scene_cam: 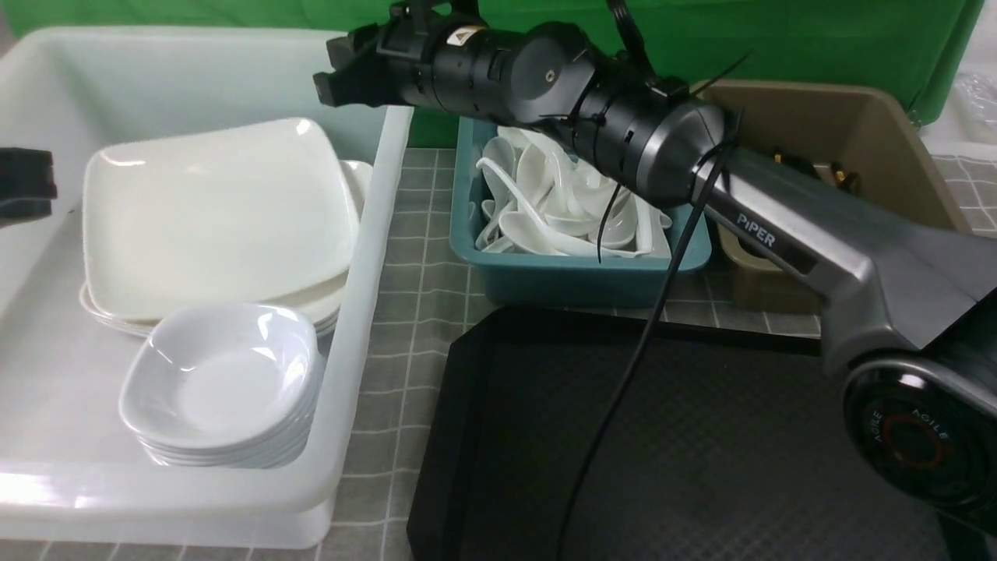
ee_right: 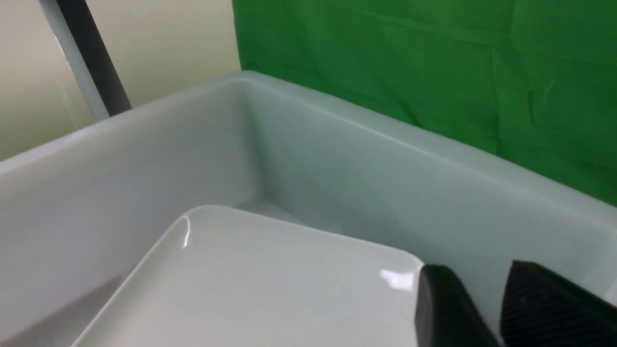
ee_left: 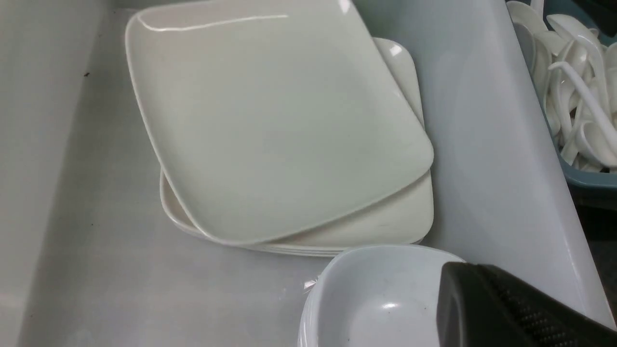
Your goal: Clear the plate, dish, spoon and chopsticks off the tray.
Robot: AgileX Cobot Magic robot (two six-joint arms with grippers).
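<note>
left gripper (scene_cam: 27,185) cropped, tray (scene_cam: 740,436) partly hidden

- Large glossy white square plate (ee_left: 274,120) with rounded corners: tops a stack of matching white plates (ee_left: 385,226), turned askew so their corners stick out from under it.
- Stack lies on the floor of a white plastic bin (ee_left: 487,144), near its side wall.
- Small white rounded-square dishes (ee_left: 371,299), stacked, just beside the plates, by the same wall.
- Left gripper (ee_left: 458,289): black, textured, jaws together, holding nothing, over the dishes' corner.
- Teal plastic bin (ee_left: 593,180) beyond that wall, holding a heap of white soup spoons (ee_left: 578,96).
</note>
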